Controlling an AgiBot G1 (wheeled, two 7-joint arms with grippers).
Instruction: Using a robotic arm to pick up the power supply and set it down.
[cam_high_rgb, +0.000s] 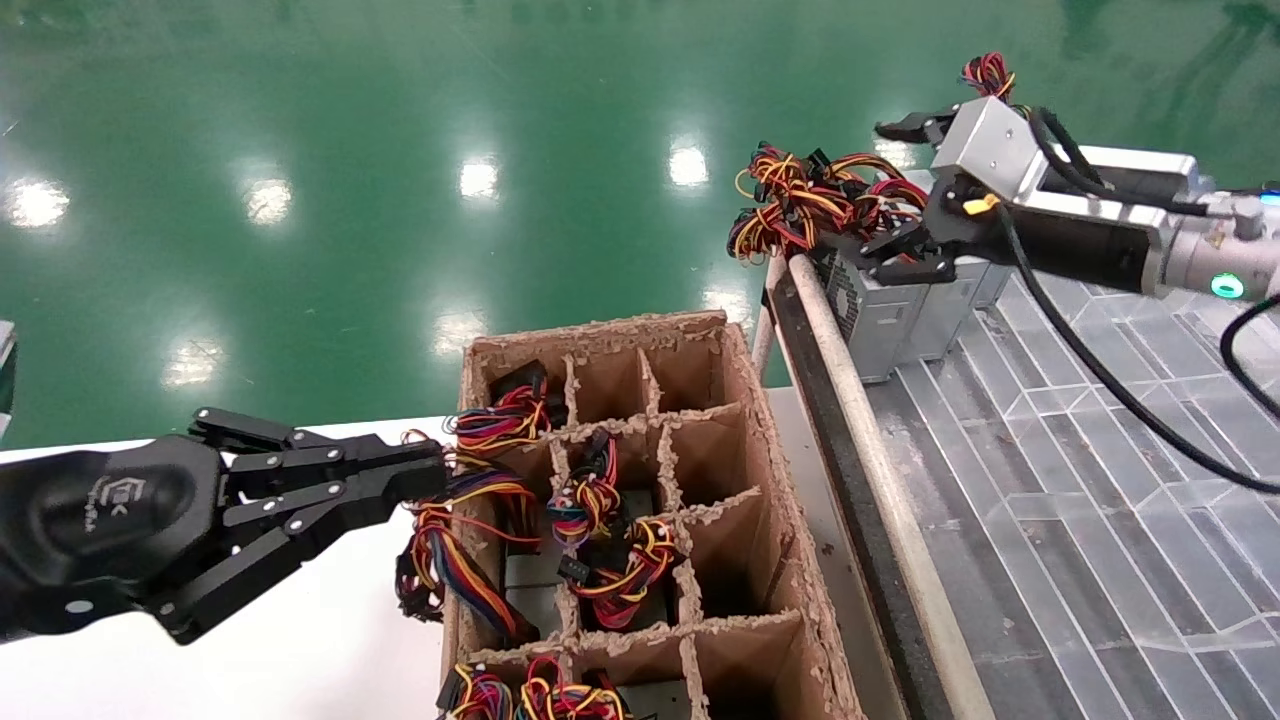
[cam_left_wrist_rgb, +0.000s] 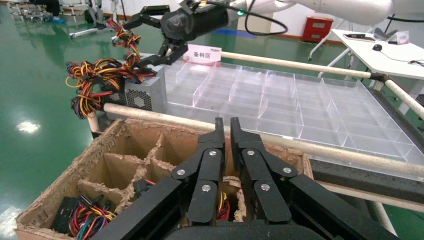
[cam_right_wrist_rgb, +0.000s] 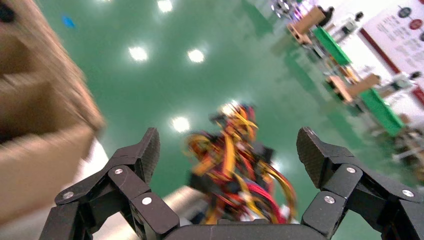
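Your left gripper (cam_high_rgb: 425, 480) sits pinched closed and empty at the left wall of the cardboard crate (cam_high_rgb: 760, 440), while the right gripper (cam_high_rgb: 905, 190) hangs spread wide, holding nothing, over the power supply (cam_high_rgb: 880, 320). That grey metal box with its perforated vent face stands at the far-left corner of the clear divider tray (cam_high_rgb: 1060, 520), against the rail. I'd guess it's stiff, heavy and slick, so clamp the flat sides, not the floppy red-yellow-black wires (cam_high_rgb: 810, 200).
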